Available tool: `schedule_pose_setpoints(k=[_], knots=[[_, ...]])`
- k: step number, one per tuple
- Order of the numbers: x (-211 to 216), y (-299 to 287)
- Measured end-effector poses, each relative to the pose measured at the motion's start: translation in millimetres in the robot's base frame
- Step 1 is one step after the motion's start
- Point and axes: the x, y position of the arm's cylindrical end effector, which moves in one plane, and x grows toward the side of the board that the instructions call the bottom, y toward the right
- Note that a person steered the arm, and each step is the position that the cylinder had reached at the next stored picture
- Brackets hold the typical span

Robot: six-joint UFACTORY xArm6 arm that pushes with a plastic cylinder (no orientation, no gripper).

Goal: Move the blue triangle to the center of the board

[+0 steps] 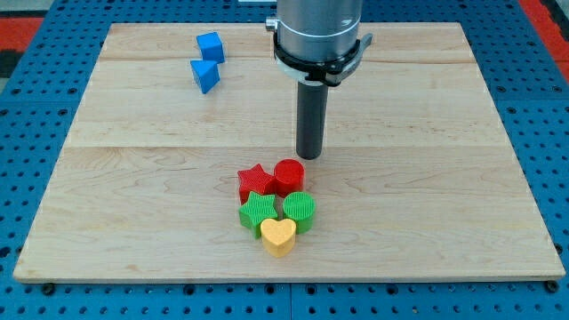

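The blue triangle lies near the view's top left of the wooden board. A blue cube sits just above it, close or touching. My tip rests on the board near its middle, well to the right of and below the blue triangle. The tip stands just above the red cylinder, with a small gap.
Below the tip is a tight cluster: a red star, the red cylinder, a green star, a green cylinder and a yellow heart. Blue pegboard surrounds the board.
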Motion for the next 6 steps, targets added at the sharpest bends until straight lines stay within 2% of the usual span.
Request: schedule_pose_setpoints(k=[2, 3, 5, 6], knots=[[35.2, 0.0], [22.7, -10.3], [-64.0, -62.4], [-123.9, -68.8]])
